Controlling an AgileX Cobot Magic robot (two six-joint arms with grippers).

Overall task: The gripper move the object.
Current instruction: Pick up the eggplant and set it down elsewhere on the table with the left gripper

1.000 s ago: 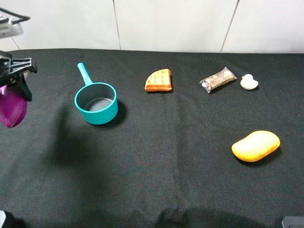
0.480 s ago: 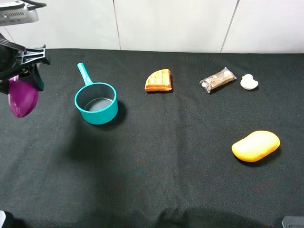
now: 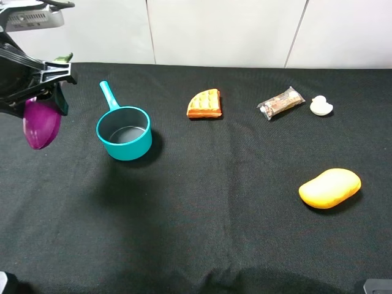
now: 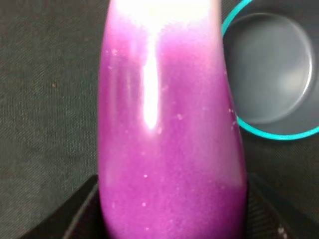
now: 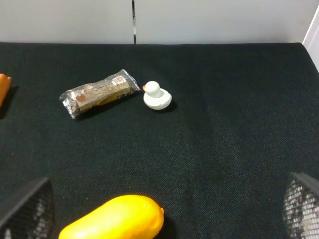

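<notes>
A glossy purple toy eggplant is gleaming over there, paling to white near its green stem, with a bright glare streak running down its skin. The black fingered claw is looking matte and dark. A teal plastic saucepan is showing a grey inside. An orange-brown waffle wedge is displaying a grid of squares. A clear-wrapped brown snack bar is glinting, a small white toy duck is showing an orange beak, and a smooth yellow-orange toy mango is glowing against the plain black tablecloth, under white wall panels.
</notes>
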